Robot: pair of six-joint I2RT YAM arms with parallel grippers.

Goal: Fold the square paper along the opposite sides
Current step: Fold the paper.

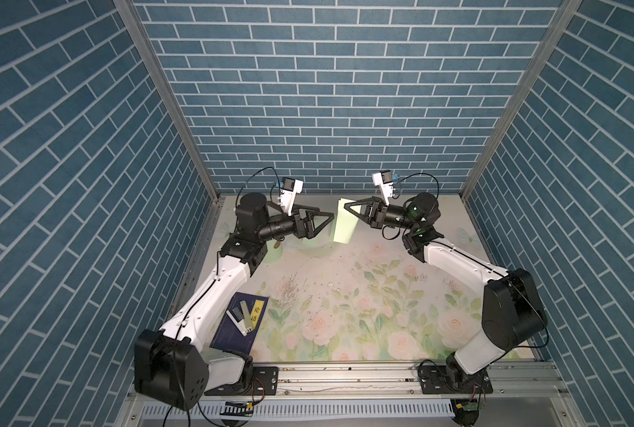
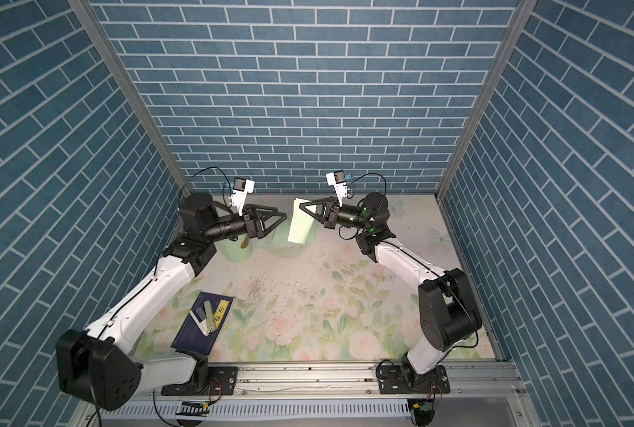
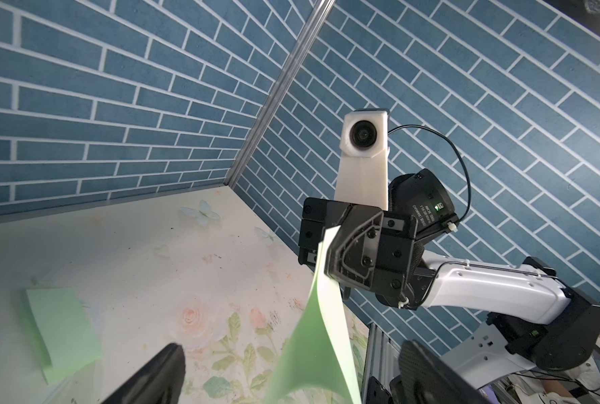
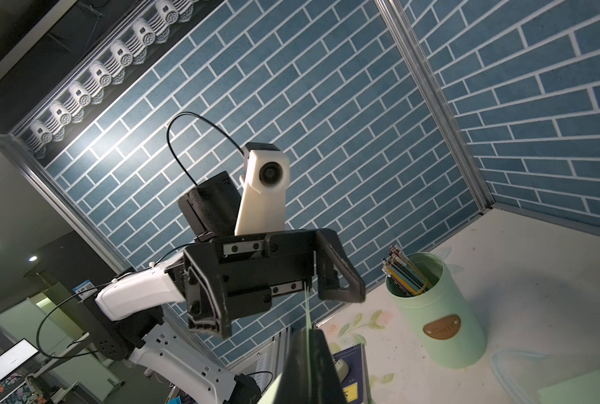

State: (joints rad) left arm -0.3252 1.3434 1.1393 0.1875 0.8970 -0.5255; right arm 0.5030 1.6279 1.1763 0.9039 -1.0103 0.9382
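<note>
- Paper (image 1: pixel 345 223) hung in the air over the far part of the table (image 1: pixel 345 295), folded over, pinched at its top corner by your right end effector (image 1: pixel 348 206), jaws clamped on it.
- Left end effector (image 1: pixel 331 215) stood just beside the sheet with jaws wide, holding nothing.
- Step, as I judged it: fold formed, crease not yet set.
- Next move called for bringing the left end effector in and closing it on the raised paper; keep edges matched, since the free end curled.

Left pincer (image 1: pixel 328 216) jaws spread wide, right pincer (image 1: pixel 348 205) clamped shut, tips facing, both raised
</note>
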